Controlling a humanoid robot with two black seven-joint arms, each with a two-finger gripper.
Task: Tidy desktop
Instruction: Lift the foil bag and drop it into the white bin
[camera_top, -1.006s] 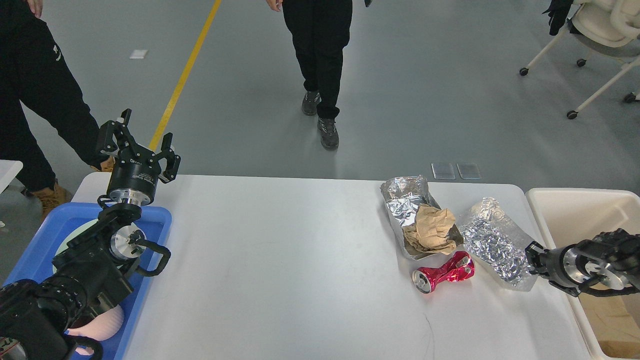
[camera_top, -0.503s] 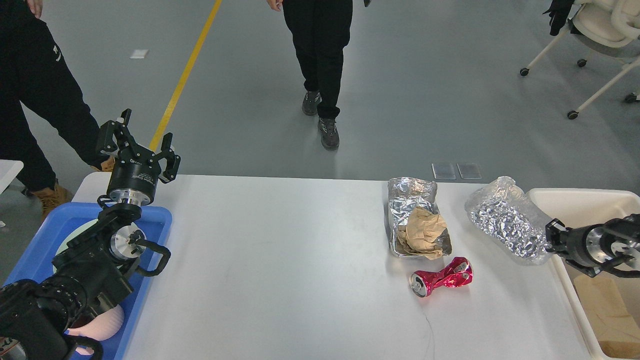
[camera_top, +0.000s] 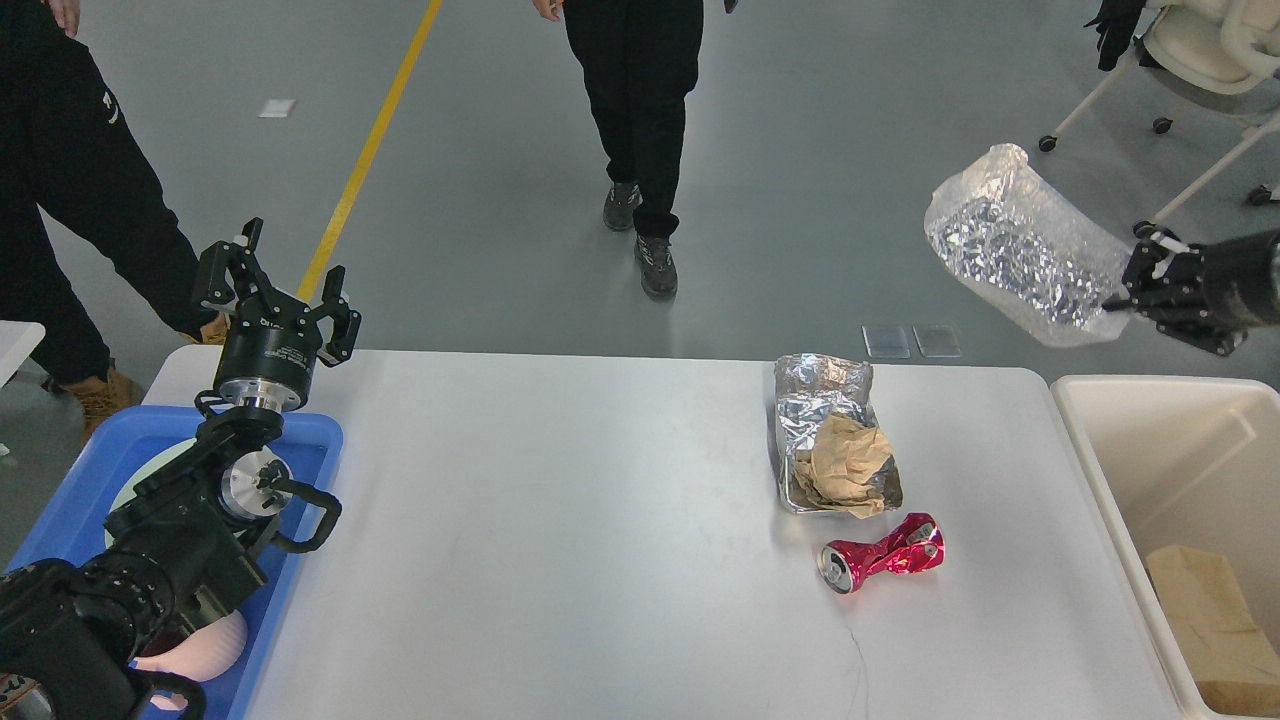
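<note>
Grey floor surrounds the wide white matte desktop (camera_top: 560, 520), which fills the head view's lower half. At two o'clock my right gripper (camera_top: 1140, 285) pinches a clear plastic bag of crinkled silver foil, light and crushable, above the cream rectangular bin (camera_top: 1100, 470). At nine o'clock my left gripper (camera_top: 275, 285) hangs open over the blue plastic tray (camera_top: 300, 440). The smooth desktop offers no hold itself; its litter does

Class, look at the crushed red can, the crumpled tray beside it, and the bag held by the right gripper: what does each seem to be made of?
Crushed red can: likely thin aluminium, glossy red finish, sharp dents, silver rim.
Crumpled tray: apparently aluminium foil, mirror-bright creases; the tan wad inside looks like matte paper.
Bag, pinched by the right gripper: seemingly clear plastic film over shiny foil-like contents.
</note>
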